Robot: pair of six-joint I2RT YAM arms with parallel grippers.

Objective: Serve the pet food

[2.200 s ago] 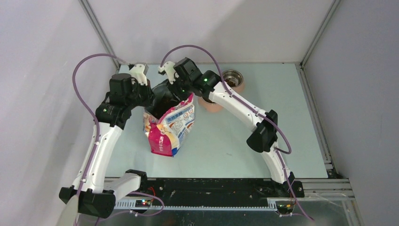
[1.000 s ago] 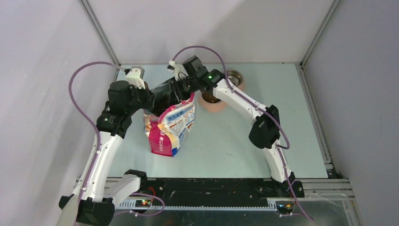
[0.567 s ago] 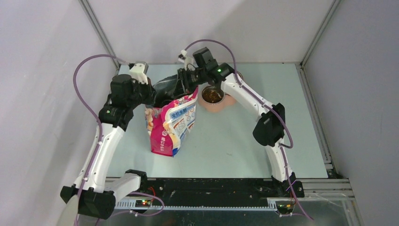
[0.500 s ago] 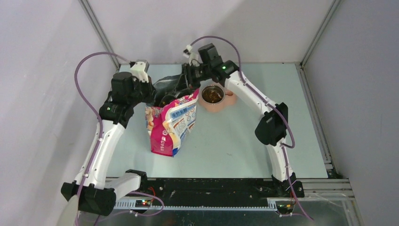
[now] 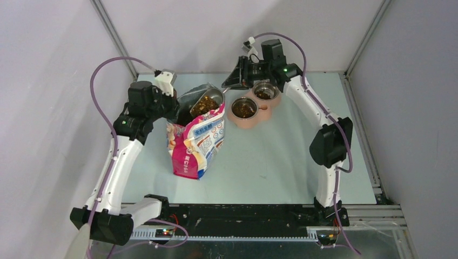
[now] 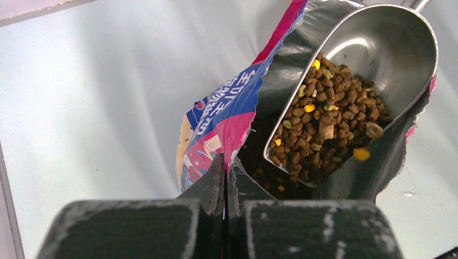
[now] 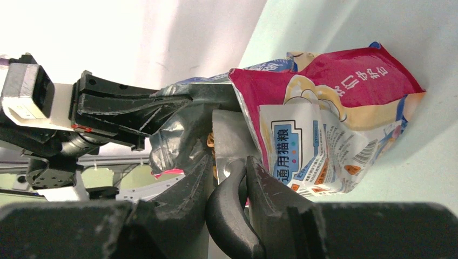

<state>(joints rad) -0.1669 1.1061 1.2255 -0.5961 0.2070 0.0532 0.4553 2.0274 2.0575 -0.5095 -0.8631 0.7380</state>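
Now left pincer (image 6: 225,162) clamps one bag (image 6: 227,102), right pincer (image 7: 227,164) one kibble (image 6: 329,129) scoop (image 6: 389,48) — two bowls (image 5: 233,110).

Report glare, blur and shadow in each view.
Left wrist: glare streaks the scoop, the pet food is sharp, the left gripper near the lens is soft. Right wrist: the upper left is washed out, print on the bag is crisp. Top external: even light, soft shadows.

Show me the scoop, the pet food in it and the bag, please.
scoop (image 6: 389,48), left wrist view, bare metal of its bowl.
pet food (image 6: 329,127), left wrist view, middle of the heap.
bag (image 5: 197,145), top external view, printed front panel.
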